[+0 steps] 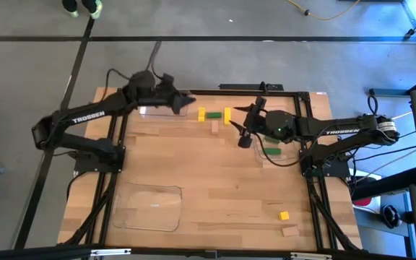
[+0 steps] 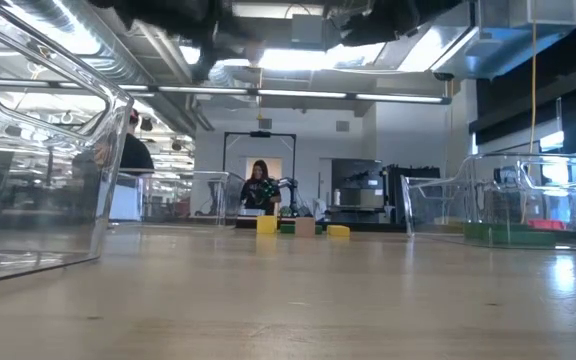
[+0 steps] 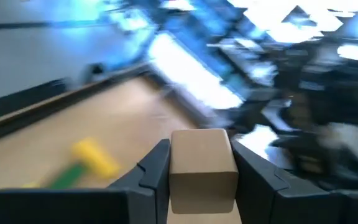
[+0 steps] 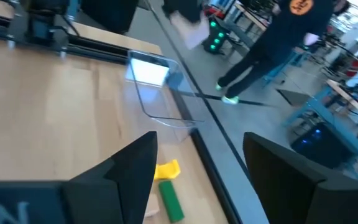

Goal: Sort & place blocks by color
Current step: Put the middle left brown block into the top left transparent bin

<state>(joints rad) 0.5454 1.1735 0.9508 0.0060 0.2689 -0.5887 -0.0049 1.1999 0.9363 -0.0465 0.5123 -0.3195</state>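
I'm clamping my left gripper [image 3: 194, 177] on a tan block [image 3: 202, 167] above the far clear tray [image 1: 157, 110] — my right gripper [image 4: 197, 174] is hanging open, empty, near the yellow block [image 4: 166, 170] and green block [image 4: 171, 200].

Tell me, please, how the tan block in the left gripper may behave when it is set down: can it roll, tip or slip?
The tan block has flat faces, so it probably will not roll. It looks like stiff wood. The left gripper clamps its flat sides, so slipping seems unlikely.
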